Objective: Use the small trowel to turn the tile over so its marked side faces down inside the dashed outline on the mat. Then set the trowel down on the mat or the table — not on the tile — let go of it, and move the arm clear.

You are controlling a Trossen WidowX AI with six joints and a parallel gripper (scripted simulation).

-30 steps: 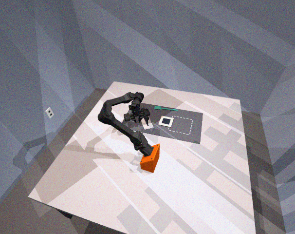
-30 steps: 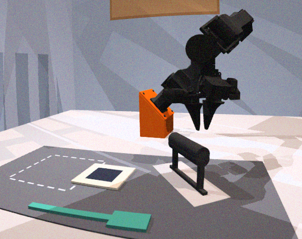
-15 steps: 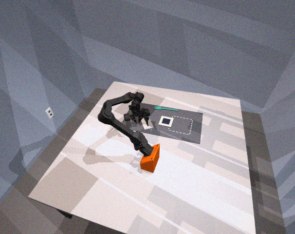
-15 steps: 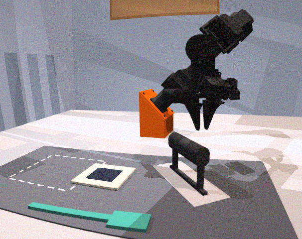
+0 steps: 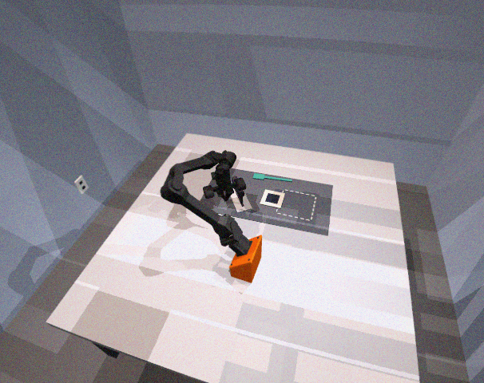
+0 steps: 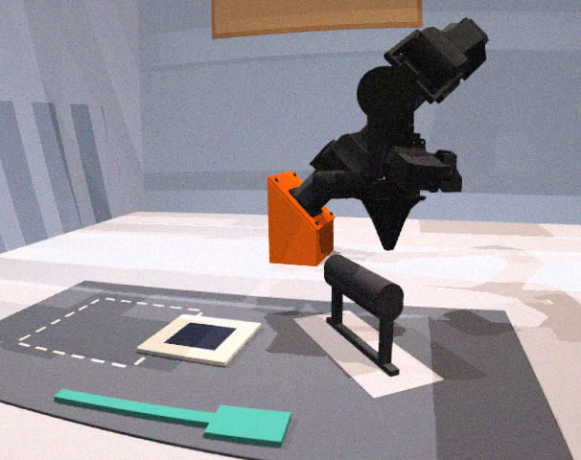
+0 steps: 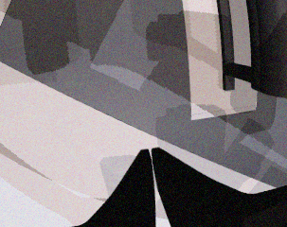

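Note:
The tile [image 5: 272, 199] [image 6: 198, 336] lies flat on the mat [image 5: 324, 206] [image 6: 281, 386], its dark marked side up, across the side of the dashed outline [image 5: 315, 199] [image 6: 76, 356] toward the trowel. The trowel stands on the mat beside the tile: its pale flat blade [image 5: 238, 205] [image 7: 205, 90] lies flat, and its black round handle [image 6: 362, 285] [image 7: 276, 47] is raised on two posts. My gripper [image 5: 225, 199] [image 6: 388, 248] [image 7: 150, 156] is shut and empty, its fingertips together. It hangs in the air above the level of the handle and off to its side, apart from it.
A teal flat paddle-shaped tool [image 5: 259, 176] [image 6: 251, 423] lies on the mat near its edge, on the side away from the orange arm base [image 5: 246, 266] [image 6: 293, 232]. The raised trowel handle stands below my gripper's level.

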